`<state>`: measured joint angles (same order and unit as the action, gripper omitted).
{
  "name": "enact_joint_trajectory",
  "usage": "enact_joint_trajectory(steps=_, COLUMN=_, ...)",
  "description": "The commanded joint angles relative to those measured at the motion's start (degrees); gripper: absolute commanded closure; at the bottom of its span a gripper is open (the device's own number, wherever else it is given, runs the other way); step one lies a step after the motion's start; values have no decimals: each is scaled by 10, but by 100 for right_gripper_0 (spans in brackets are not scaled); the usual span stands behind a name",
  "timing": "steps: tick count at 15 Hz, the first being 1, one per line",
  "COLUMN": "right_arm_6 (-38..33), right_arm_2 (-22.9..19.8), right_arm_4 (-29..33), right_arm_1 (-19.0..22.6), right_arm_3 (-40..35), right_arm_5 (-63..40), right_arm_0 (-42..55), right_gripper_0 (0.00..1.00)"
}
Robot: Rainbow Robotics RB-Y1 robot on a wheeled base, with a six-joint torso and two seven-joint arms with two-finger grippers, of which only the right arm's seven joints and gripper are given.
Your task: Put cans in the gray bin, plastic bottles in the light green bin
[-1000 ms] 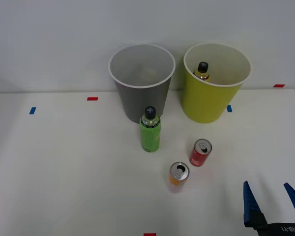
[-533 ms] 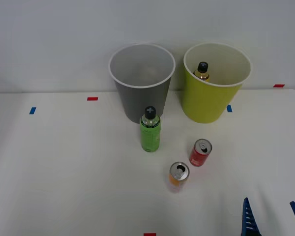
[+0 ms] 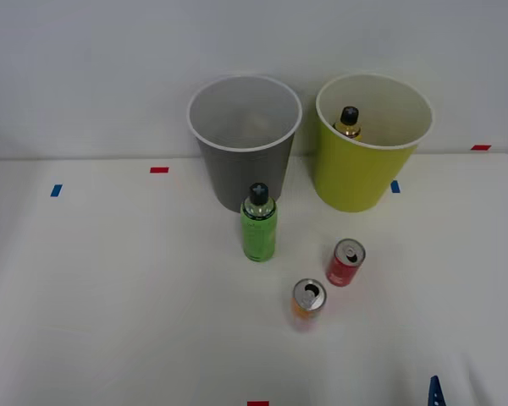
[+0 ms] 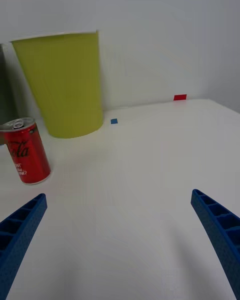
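White surface (image 3: 110,296) carries the short red metal can (image 3: 345,262) well ahead and to the left of the right hand (image 4: 120,240), wide open and empty; a careless approach could topple it.

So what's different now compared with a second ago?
Only the right gripper moved: it slid back toward the robot, open and empty, so just its fingertips peek in at the table's near edge. The green bottle, red can and orange can stayed put, as did the yellow bottle inside the light green bin.
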<state>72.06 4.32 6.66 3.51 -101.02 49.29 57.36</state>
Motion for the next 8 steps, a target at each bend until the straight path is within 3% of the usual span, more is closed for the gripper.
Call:
enact_joint_trajectory(steps=1, right_arm_6=68, right_arm_2=24, right_arm_4=-13, right_arm_1=-9, right_arm_3=4, right_arm_5=16, right_arm_0=18, right_gripper_0=0)
enact_joint_trajectory(steps=3, right_arm_6=107, right_arm_2=40, right_arm_4=-39, right_arm_1=-8, right_arm_3=11, right_arm_5=15, right_arm_0=19, right_gripper_0=0)
enact_joint_trajectory(steps=8, right_arm_6=104, right_arm_2=44, right_arm_4=-38, right_arm_1=-6, right_arm_3=12, right_arm_5=16, right_arm_0=21, right_gripper_0=0)
